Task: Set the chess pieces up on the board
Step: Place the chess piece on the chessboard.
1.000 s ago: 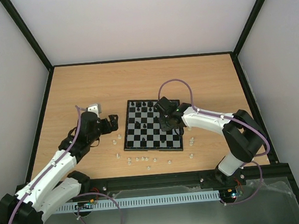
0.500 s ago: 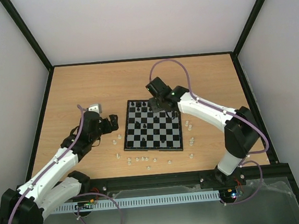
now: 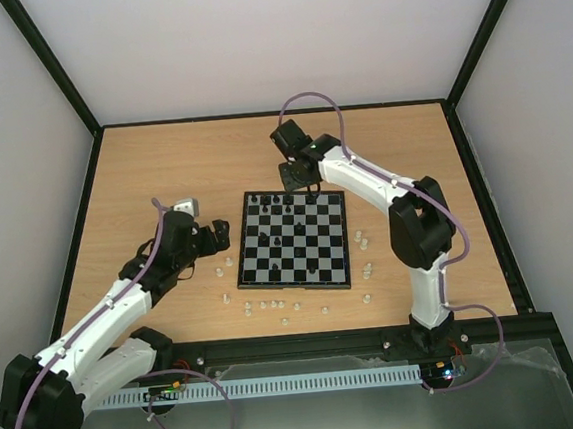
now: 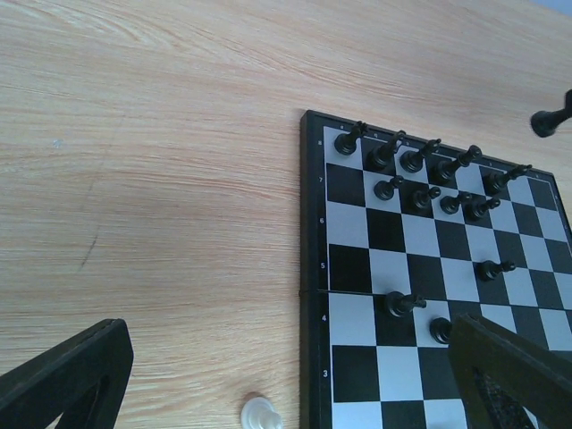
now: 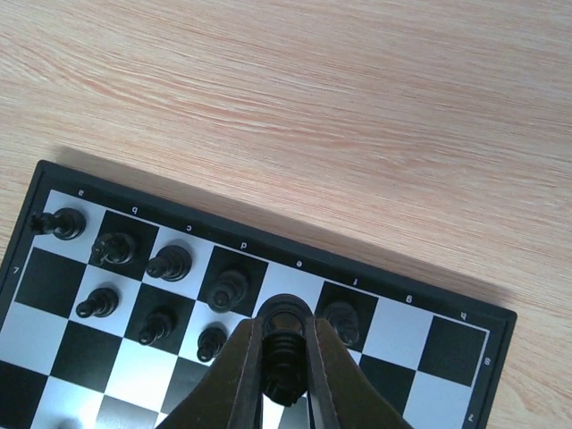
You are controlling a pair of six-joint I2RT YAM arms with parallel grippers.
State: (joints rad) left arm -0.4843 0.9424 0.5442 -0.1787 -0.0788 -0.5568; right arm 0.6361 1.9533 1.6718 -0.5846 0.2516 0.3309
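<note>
Spread beneath both arms, a wooden table (image 3: 163, 175). Between the two grippers, the board (image 3: 292, 239), its far rim just below the right gripper (image 3: 296, 176), its left edge near the left gripper (image 3: 218, 235). Right gripper: pressed together on a black piece (image 5: 283, 371), pinching it upright above the board's far row. Left gripper: spread wide, fingers (image 4: 67, 380) high over the table, holding nothing. Ahead of the left gripper, black pieces (image 4: 420, 156) standing in the board's two farthest rows, with three more nearer to it. Below its fingers, touching neither, one white piece (image 4: 261, 414) on the table just beside the board's edge. To its right and nearer the arm bases, more white pieces (image 3: 269, 304) scattered on the table along the board's near edge
</note>
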